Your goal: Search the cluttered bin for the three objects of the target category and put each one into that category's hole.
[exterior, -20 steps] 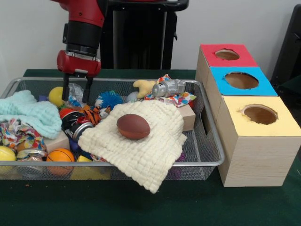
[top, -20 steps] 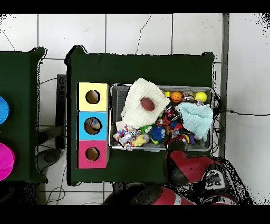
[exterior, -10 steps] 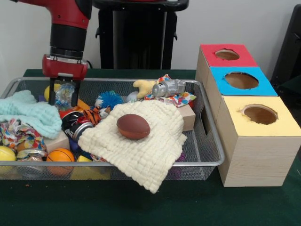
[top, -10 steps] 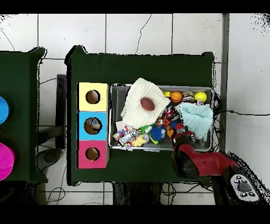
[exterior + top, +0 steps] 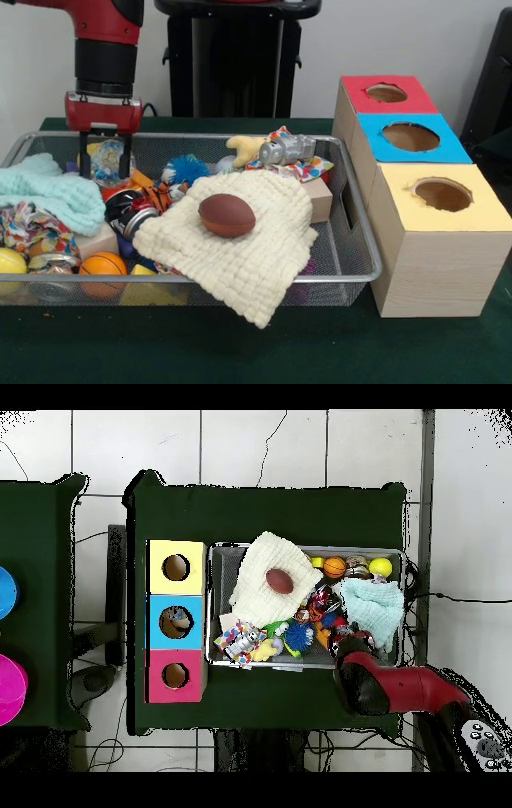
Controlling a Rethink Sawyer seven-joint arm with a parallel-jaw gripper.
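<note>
The wire-mesh bin [image 5: 240, 278] is full of clutter; in the overhead view its rim [image 5: 305, 548] lies right of the three boxes. My gripper [image 5: 105, 164] hangs over the bin's far left corner. It is shut on a crumpled clear and blue plastic piece [image 5: 106, 158], held just above the clutter. The red-topped box's hole [image 5: 386, 93] is at the far right, well away from the gripper; it also shows in the overhead view [image 5: 175, 675]. In the overhead view my red arm [image 5: 362, 684] covers the gripper.
The blue-topped hole [image 5: 410, 136] and yellow-topped hole [image 5: 442, 194] are nearer the camera. A brown football [image 5: 226, 214] lies on a cream cloth [image 5: 248, 256] draped over the front rim. A light blue cloth [image 5: 48, 196], an orange ball [image 5: 104, 264] and a silver toy [image 5: 286, 149] lie in the bin.
In the front view my gripper has moved left along the bin's far side, carrying the plastic piece with it. Nothing else has moved.
</note>
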